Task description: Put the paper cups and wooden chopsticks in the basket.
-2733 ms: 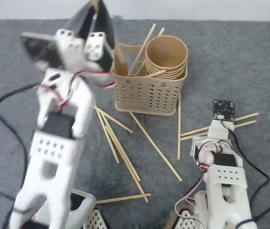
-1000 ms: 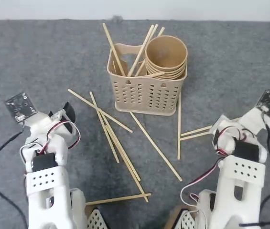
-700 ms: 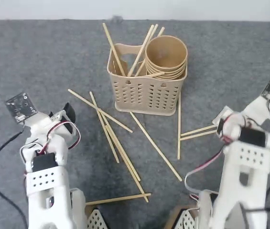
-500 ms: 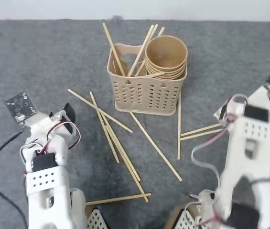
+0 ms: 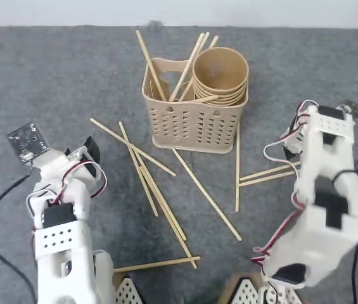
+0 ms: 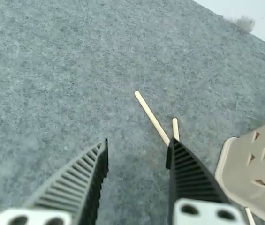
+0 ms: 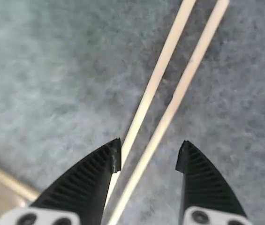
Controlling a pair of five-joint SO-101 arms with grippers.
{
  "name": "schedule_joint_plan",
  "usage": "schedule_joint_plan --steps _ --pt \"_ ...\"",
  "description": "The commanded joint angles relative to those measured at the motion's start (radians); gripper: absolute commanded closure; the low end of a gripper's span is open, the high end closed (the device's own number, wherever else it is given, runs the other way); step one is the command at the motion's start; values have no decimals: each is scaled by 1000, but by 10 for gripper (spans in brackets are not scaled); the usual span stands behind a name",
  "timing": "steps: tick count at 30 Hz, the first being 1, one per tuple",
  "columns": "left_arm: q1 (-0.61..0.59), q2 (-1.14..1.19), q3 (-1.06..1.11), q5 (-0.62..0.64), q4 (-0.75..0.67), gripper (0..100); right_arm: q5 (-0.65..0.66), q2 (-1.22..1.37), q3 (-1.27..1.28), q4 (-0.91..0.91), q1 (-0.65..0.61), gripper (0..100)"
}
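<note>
**Fingers apart on both grippers; cups (image 5: pixel 221 71) in the basket (image 5: pixel 194 130), many chopsticks loose**

The left gripper's (image 6: pixel 138 145) fingers (image 6: pixel 87 180) stood apart with nothing between them, low over the carpet (image 6: pixel 52 56). The ends of two chopsticks (image 6: pixel 151 117) lay just past one fingertip, and a corner of the basket showed beside it. The right gripper's (image 7: pixel 151 145) fingers (image 7: pixel 83 180) were spread too. A pair of chopsticks (image 7: pixel 167 56) lying side by side on the carpet ran into the gap between the tips. Whether either finger touched them could not be told.

The cups sat nested in one upright stack at the right end of the basket, as the high view showed it. Several chopsticks (image 5: pixel 188 63) leaned in the basket's other part, their ends sticking out above the rim, and one rested against the stack. The basket stood upright at the far middle of the carpet.

More chopsticks lay loose in front of it. There were crossed chopsticks (image 5: pixel 150 180) to the left front and a long chopstick (image 5: pixel 207 193) slanting away from the basket's foot. Another chopstick (image 5: pixel 237 168) lay straight out from its right corner. The pair lay beside the right arm (image 5: pixel 324 183), and a single one lay near the arms' bases. The left arm (image 5: pixel 61 215) sat folded low, well apart from the basket, its gripper near the end of one of the crossed chopsticks. The right arm reached down low over the pair's middle
</note>
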Motion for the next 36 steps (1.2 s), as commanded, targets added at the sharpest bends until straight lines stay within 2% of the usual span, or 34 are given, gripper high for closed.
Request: schedule_joint_plan --steps 1,7,9,11,14,16,28,31,36 --pt "-9 101 -42 11 -78 804 -14 82 -98 16 16 790" --pt "-14 396 -208 9 -103 806 -6 168 -161 58 7 803" --pt "-34 466 -262 2 -103 807 15 168 -180 81 12 877" --pt "-44 503 -292 -18 -103 808 64 168 -199 110 13 993" --pt "-41 514 -295 -25 -104 808 94 168 -235 183 16 958" --pt "-38 508 -295 -25 -106 808 98 168 -270 234 21 994" --pt "-37 517 -295 -26 -106 808 117 150 -483 591 42 991" --pt "-38 517 -294 -26 -103 808 193 50 -466 598 50 991" --pt "-38 517 -269 -26 -106 806 236 -211 -359 593 114 991"
